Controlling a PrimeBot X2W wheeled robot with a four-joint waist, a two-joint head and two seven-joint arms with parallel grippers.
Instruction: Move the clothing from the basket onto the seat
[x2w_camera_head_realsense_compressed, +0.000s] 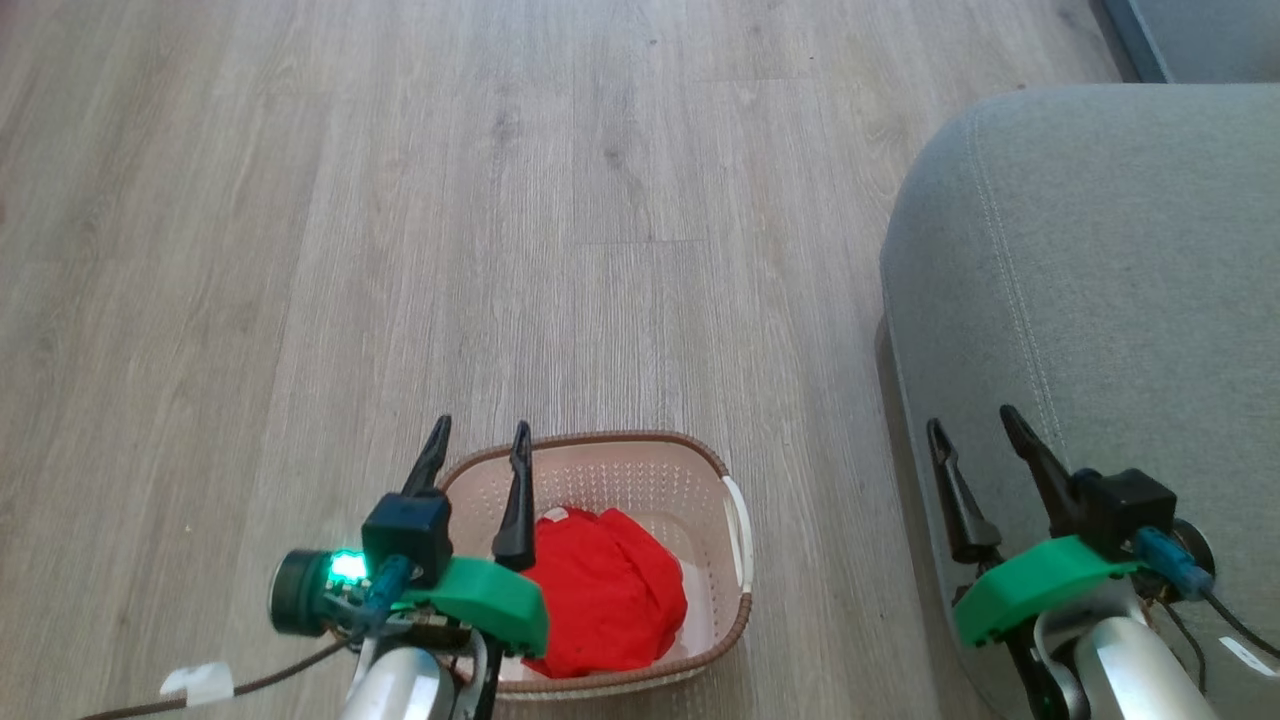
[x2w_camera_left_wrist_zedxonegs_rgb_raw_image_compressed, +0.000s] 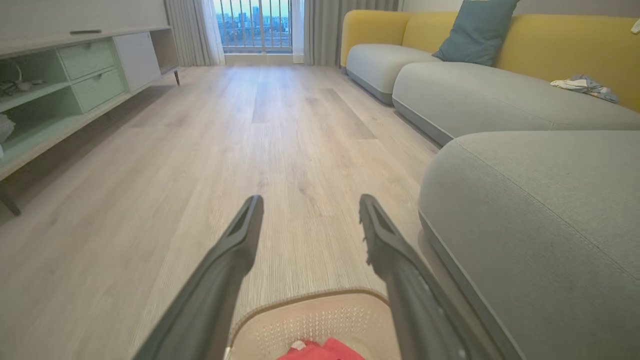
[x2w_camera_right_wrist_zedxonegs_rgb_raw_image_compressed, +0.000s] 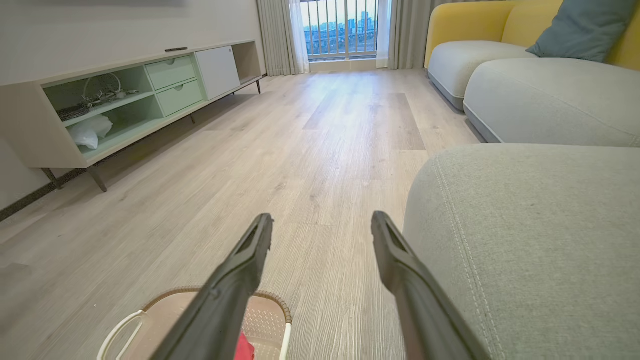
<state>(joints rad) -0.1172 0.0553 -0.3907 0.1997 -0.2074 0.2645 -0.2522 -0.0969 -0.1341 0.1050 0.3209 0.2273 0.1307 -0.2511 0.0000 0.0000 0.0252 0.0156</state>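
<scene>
**Both pincers wide, red clothing waiting in the basket**

Opening step here, nothing lifted yet. The clothing (x2w_camera_head_realsense_compressed: 605, 590) lies as a bright red heap in the basket (x2w_camera_head_realsense_compressed: 640, 470), which stands on the wooden floor (x2w_camera_head_realsense_compressed: 400, 200) near the grey-green seat (x2w_camera_head_realsense_compressed: 1100, 250), with a strip of floor between them. Whether that heap is one garment or two, I cannot tell.

The left pincer (x2w_camera_head_realsense_compressed: 481, 423) hangs above the basket's left side, its two dark fingers spread wide and holding nothing. In the head view its inner finger crosses the edge of the red fabric. In the left wrist view, though, the fingers aim out along the floor past the far rim, with the red low between them. So it looks to be above the heap, not touching it.

The right pincer (x2w_camera_head_realsense_compressed: 971, 418) is wide and empty too, poised over the near edge of the seat, well apart from the clothing.

My read: the reach-in is the step in hand, and the left arm is the better placed for it. The next move calls for tipping those fingers downward, lowering onto the crown of the heap, and closing on a good fold so the soft fabric doesn't slip. Then comes a lift clear of the rim and a swing right, over the seat.
</scene>
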